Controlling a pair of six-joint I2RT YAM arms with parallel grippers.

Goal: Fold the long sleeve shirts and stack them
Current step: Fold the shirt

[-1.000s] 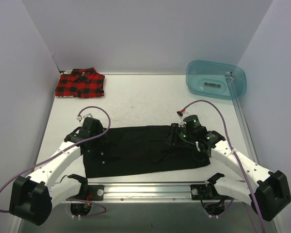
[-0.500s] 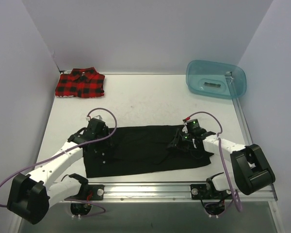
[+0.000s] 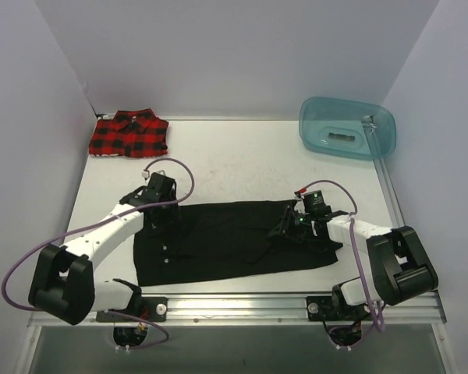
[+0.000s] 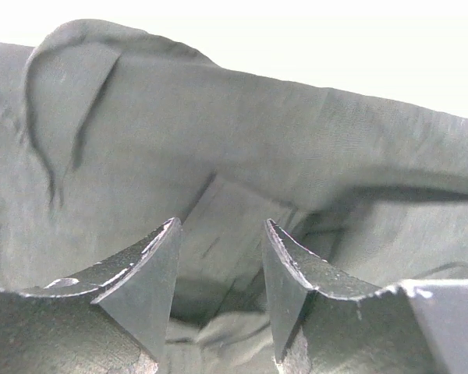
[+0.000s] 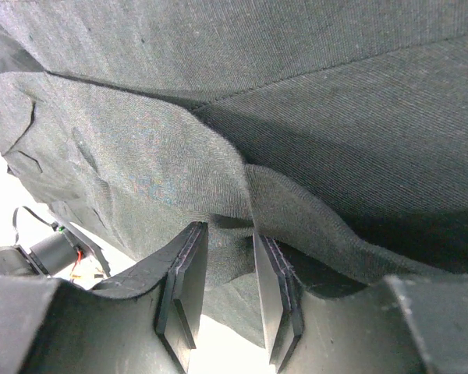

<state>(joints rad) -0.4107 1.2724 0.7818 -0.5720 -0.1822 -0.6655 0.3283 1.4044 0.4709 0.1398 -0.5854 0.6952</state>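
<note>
— Right gripper [image 5: 226,234] got anything?
— No, part open at a fold of the black shirt [image 3: 218,241]. Left gripper [image 4: 218,226] has its jaws apart over the same cloth; plaid shirt [image 3: 129,134] sits folded well beyond it.

We looked down from above and behind the robot, far enough back to take in the whole bench [image 3: 242,164]. Our left wrist camera sat just behind the left gripper [image 4: 220,226] and faced along its fingers, so close that the black shirt [image 3: 218,241] filled the frame. Our right wrist camera sat as near behind the right gripper [image 5: 228,234], also pressed up to cloth. All three views shared that shirt.
</note>
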